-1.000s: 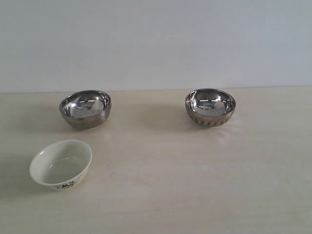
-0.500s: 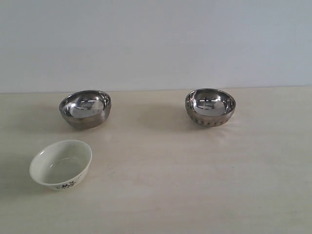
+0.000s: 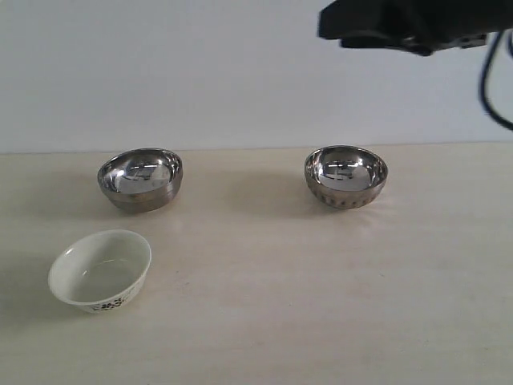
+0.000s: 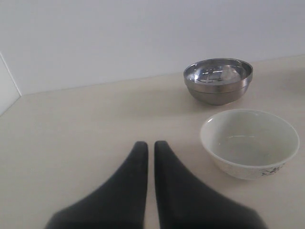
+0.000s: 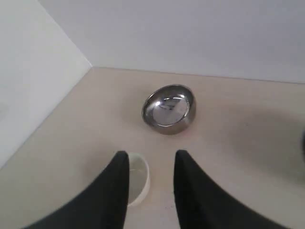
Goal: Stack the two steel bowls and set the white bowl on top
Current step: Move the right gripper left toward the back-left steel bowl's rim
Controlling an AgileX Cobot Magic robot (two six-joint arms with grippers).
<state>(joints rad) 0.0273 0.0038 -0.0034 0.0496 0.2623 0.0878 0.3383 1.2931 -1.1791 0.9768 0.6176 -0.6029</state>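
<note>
The two steel bowls stood upright and well apart on the desk [image 3: 264,321]. The plain steel bowl [image 3: 140,178] was on my left side. The dimpled steel bowl [image 3: 345,176] was on my right, low beneath my right arm [image 3: 401,24]. My right end effector [image 5: 150,160] was part open and empty, so I judged it the nearer one for the dimpled steel bowl. My left end effector [image 4: 147,145] was narrow and empty, with the white bowl [image 4: 249,143] near ahead.
</note>
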